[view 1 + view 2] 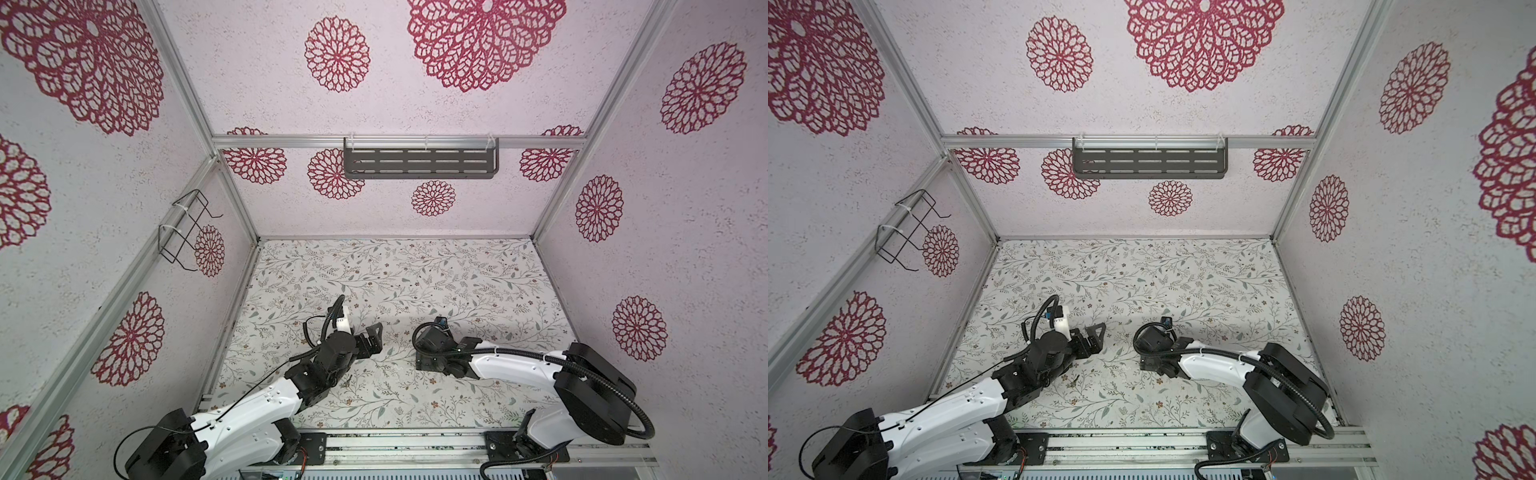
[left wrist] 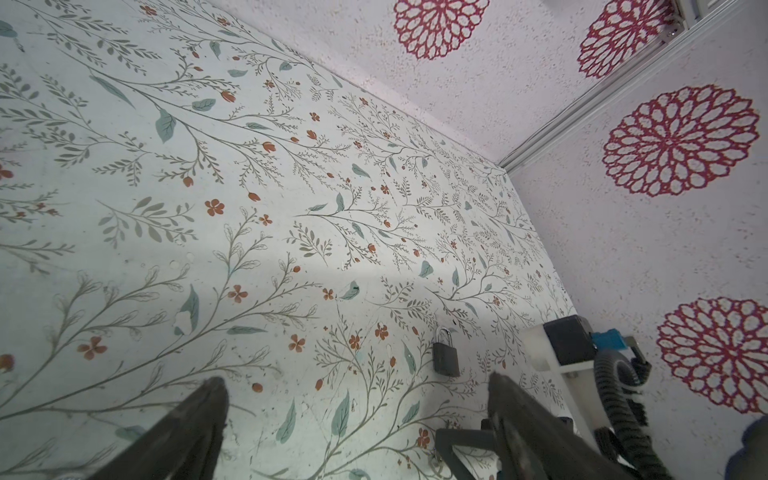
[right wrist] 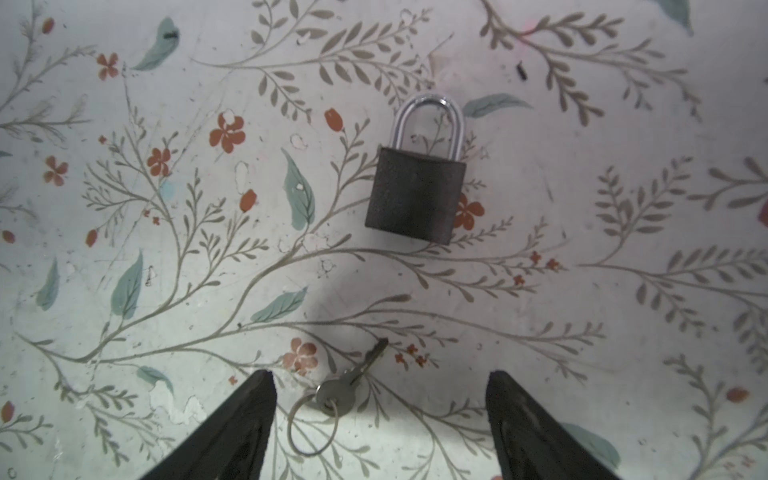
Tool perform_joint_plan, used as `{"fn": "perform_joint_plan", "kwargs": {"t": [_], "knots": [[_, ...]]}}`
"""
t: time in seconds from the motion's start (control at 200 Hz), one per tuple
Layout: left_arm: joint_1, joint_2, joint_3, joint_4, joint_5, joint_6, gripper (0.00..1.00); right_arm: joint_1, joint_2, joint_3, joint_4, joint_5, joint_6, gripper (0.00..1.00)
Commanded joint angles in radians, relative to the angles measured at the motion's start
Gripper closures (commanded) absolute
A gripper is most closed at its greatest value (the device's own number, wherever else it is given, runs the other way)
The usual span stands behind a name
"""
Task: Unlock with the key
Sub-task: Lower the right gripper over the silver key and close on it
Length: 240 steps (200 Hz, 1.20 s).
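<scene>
Jaws wide over the key: the right gripper (image 3: 380, 376) is hovering above the small silver key (image 3: 337, 395) on its wire ring.
The key is lying flat on the floral-patterned tabletop (image 3: 124, 208) between the spread jaws, touching neither. The dark grey metal padlock (image 3: 415, 193) is resting just beyond it, silver shackle seated. The left gripper (image 2: 357, 378) is gaping wide too, holding nothing.

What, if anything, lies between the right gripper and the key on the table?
Nothing visible does. In the right wrist view the key lies bare on the table, between the open fingers of the right gripper. The padlock lies farther ahead, apart from the key.
</scene>
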Motion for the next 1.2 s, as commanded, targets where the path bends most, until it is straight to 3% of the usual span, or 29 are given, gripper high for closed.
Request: {"fn": "perform_joint_plan", "kwargs": {"t": [0.0,0.425,0.785,1.036,1.196], "knots": [[-0.013,0.024,0.013,0.026,-0.024,-0.033,0.00,0.017,0.029,0.042,-0.050,0.060,0.029,0.16],[-0.015,0.061,0.016,0.049,-0.074,-0.098,0.00,0.042,0.095,0.081,-0.172,0.081,-0.027,0.12],[-0.020,0.077,0.019,0.045,-0.078,-0.130,0.00,0.038,-0.036,0.019,-0.257,0.072,-0.113,0.11],[-0.023,0.045,0.017,0.044,-0.082,-0.131,0.00,0.029,-0.161,-0.020,-0.144,-0.044,-0.131,0.15],[-0.023,0.049,0.035,0.018,-0.071,-0.122,0.00,0.008,-0.143,-0.039,-0.073,-0.098,-0.094,0.26]]}}
